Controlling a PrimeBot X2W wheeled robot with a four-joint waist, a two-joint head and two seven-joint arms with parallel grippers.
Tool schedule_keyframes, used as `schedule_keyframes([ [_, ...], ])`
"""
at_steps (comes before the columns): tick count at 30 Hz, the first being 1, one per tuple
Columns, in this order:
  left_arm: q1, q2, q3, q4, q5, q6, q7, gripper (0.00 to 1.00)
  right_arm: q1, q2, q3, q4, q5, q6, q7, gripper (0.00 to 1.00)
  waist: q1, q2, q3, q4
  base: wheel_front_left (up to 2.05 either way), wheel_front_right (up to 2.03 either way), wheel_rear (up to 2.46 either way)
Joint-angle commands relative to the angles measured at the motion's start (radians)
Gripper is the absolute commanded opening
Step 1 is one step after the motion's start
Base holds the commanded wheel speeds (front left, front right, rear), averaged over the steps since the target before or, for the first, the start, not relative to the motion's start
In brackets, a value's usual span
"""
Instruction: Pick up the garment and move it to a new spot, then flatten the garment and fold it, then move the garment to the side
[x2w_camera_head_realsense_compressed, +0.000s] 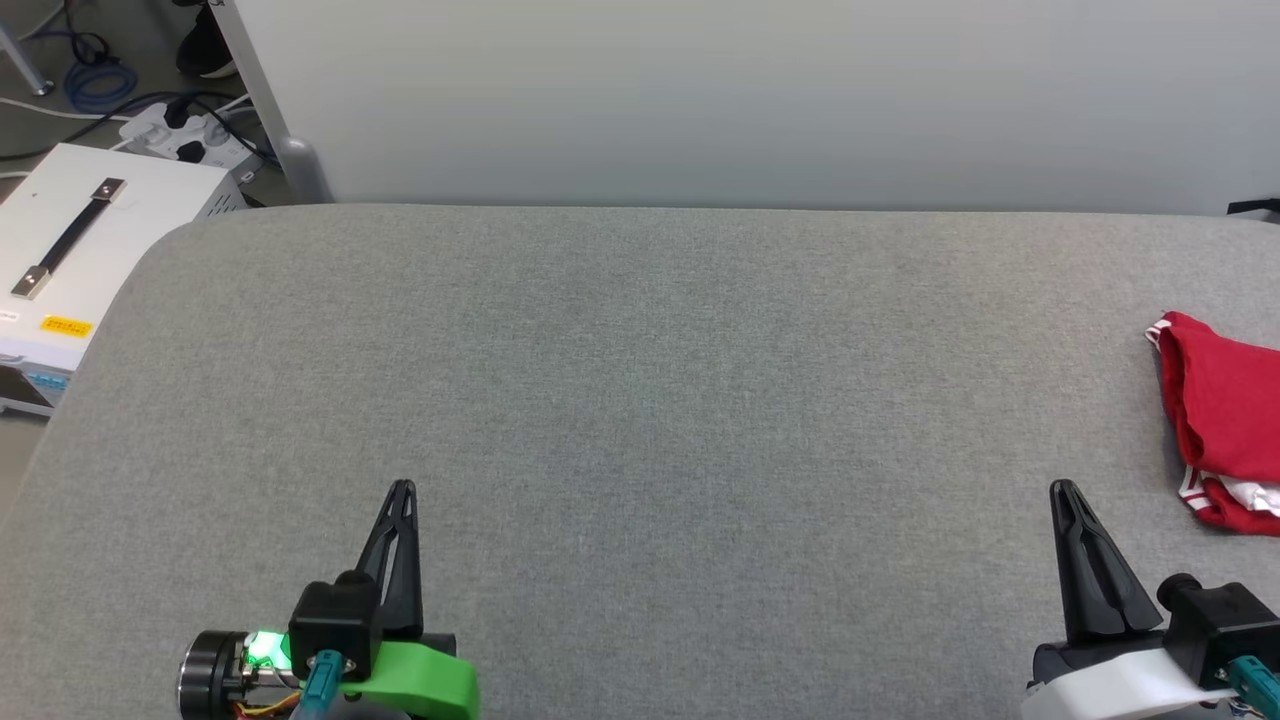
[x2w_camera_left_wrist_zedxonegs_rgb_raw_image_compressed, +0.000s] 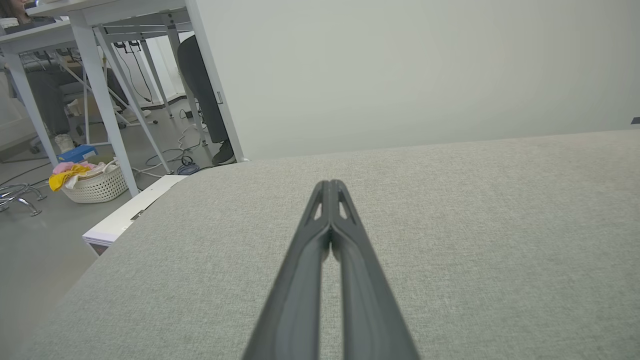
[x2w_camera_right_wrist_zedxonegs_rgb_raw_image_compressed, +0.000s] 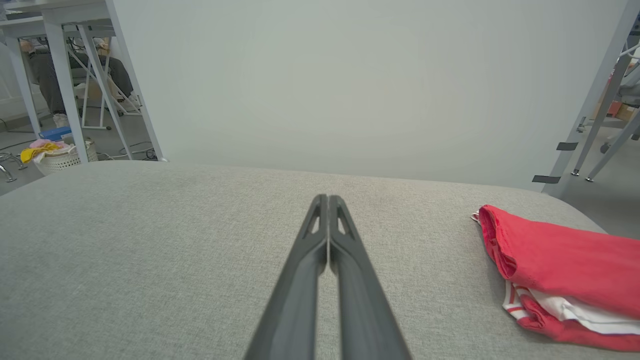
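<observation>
Since the garment (x2w_camera_head_realsense_compressed: 1225, 420) lies as a compact, layered bundle at the far right of the grey table (x2w_camera_head_realsense_compressed: 640, 350), red cloth over a white layer with striped trim at its near edge, I judge the folding done and the last step, moving it to the side, complete or very nearly so. My left gripper (x2w_camera_head_realsense_compressed: 403, 490) hangs over the table's near left part, its fingers pressed together and holding nothing. My right gripper (x2w_camera_head_realsense_compressed: 1062, 487) mirrors it at the near right, likewise clenched and empty. The garment is near it, ahead and to its right, but apart from it. Both grippers point away from me toward the pale partition (x2w_camera_head_realsense_compressed: 700, 100) behind the table, roughly parallel, a pose that reads as rest rather than reach. If anything is left, the next move calls for little: a check that the bundle sits wholly on the table, since the head view cuts it off at the right and I cannot tell how far it extends. Any correction would fall to my right arm, which would have to part its fingers first and come in low from the table's middle, so as not to disturb the layers.
</observation>
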Motion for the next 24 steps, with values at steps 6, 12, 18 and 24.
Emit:
schedule_keyframes([
  [6, -0.012, -0.010, 0.013, -0.003, 0.007, -0.012, 0.015, 0.00, -0.023, 0.002, 0.002, 0.009, -0.013, 0.000, 0.015, 0.00, 0.0000, 0.0000, -0.002, -0.003, 0.00, 0.00, 0.00],
  [12, -0.015, -0.014, 0.020, -0.003, 0.009, -0.017, 0.027, 0.00, -0.029, 0.003, 0.003, 0.014, -0.018, 0.000, 0.027, 0.00, 0.0000, 0.0000, -0.003, -0.005, 0.00, 0.00, 0.00],
  [18, -0.020, -0.019, 0.030, -0.004, 0.012, -0.024, 0.043, 0.00, -0.038, 0.004, 0.005, 0.020, -0.023, 0.000, 0.043, 0.00, 0.0000, 0.0000, -0.006, -0.008, 0.00, 0.00, 0.00],
  [24, -0.023, -0.024, 0.037, -0.005, 0.014, -0.029, 0.056, 0.00, -0.045, 0.005, 0.006, 0.024, -0.028, 0.000, 0.055, 0.00, 0.0000, 0.0000, -0.007, -0.011, 0.00, 0.00, 0.00],
])
